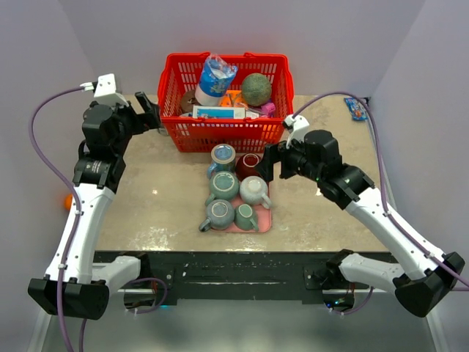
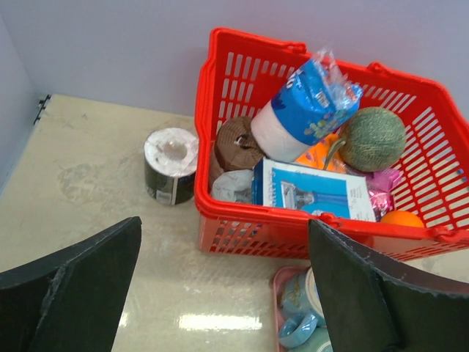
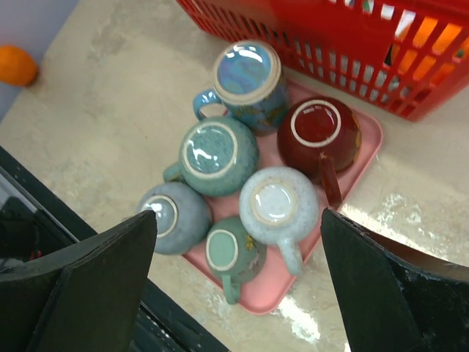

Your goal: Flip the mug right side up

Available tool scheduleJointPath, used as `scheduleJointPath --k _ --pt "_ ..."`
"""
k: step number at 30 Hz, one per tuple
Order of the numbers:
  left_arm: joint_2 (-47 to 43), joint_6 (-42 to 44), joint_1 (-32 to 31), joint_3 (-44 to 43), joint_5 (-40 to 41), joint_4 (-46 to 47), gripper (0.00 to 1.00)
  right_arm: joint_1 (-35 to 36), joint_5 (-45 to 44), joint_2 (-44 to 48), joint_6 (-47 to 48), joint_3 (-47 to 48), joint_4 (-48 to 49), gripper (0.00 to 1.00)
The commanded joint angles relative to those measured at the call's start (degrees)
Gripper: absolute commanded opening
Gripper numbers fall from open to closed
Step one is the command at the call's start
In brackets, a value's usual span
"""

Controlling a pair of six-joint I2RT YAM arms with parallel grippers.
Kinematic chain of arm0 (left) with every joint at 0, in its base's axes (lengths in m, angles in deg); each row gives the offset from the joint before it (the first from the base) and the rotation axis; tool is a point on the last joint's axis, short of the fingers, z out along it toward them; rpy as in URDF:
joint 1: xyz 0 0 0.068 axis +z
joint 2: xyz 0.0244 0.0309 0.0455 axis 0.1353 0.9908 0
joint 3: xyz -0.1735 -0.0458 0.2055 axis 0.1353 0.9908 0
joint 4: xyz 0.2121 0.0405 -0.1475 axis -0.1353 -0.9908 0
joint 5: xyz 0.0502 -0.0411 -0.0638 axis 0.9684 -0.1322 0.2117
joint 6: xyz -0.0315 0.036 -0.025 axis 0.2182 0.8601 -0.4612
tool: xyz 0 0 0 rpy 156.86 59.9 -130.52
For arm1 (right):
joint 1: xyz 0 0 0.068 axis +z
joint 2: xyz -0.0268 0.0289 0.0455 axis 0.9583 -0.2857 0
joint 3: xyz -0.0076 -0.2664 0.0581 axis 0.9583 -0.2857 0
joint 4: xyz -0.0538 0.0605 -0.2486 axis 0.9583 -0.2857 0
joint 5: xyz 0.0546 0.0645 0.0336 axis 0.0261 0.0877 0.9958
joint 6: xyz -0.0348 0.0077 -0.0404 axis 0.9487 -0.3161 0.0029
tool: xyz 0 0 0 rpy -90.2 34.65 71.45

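While left fingers (image 2: 73,293) and right fingers (image 3: 80,293) gape empty, six inverted mugs (image 3: 278,202) crowd pink tray (image 3: 368,139) near bench (image 3: 110,110) edge.

Found left gripper (image 1: 152,111) held high at the far left, pointing rightward, jaws spread wide with nothing between. Found right gripper (image 1: 269,164) lower and further inward, pointing leftward, jaws likewise wide apart and empty. Noted white forearms rising from both bases at the near edge, black wrists, both elbows bent.

Right wrist view's top edge crops the red basket (image 3: 308,33).
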Motion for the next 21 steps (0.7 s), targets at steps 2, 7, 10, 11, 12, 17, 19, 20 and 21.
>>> scheduleJointPath --k 2,7,10,11,12,17,19,20,21 --pt "-2.25 -1.38 0.33 1.13 -3.51 6.95 0.99 0.81 0.24 1.85 2.39 -5.57 1.91 0.96" --pt "-4.01 0.11 0.33 4.03 -4.30 6.95 0.99 1.34 1.03 2.56 0.98 -13.92 8.59 0.96" --pt "-4.89 2.13 0.33 4.91 -5.43 6.60 0.99 1.60 0.77 0.28 1.25 -16.38 9.91 0.94" --pt "-4.98 3.61 0.33 5.09 -5.79 6.43 0.99 1.60 0.68 -1.29 1.68 -16.65 10.09 0.93" --pt "-5.24 3.98 0.33 5.44 -6.23 6.17 0.99 1.69 0.24 -2.18 1.86 -17.26 10.44 0.89" --pt "-4.89 3.63 0.33 5.88 -6.76 3.62 0.99 1.95 -0.90 -7.89 2.74 -17.88 11.49 0.75" --pt "-4.72 3.19 0.33 5.97 -6.76 2.39 0.99 2.04 -1.43 -11.40 3.35 -17.53 11.85 0.64" --pt "-4.80 2.93 0.33 6.05 -6.58 2.21 0.99 2.04 -1.52 -12.63 4.31 -17.18 11.41 0.58" --pt "-5.07 2.93 0.33 6.49 -6.58 2.29 0.99 2.13 -1.61 -15.60 4.84 -15.87 9.75 0.55"
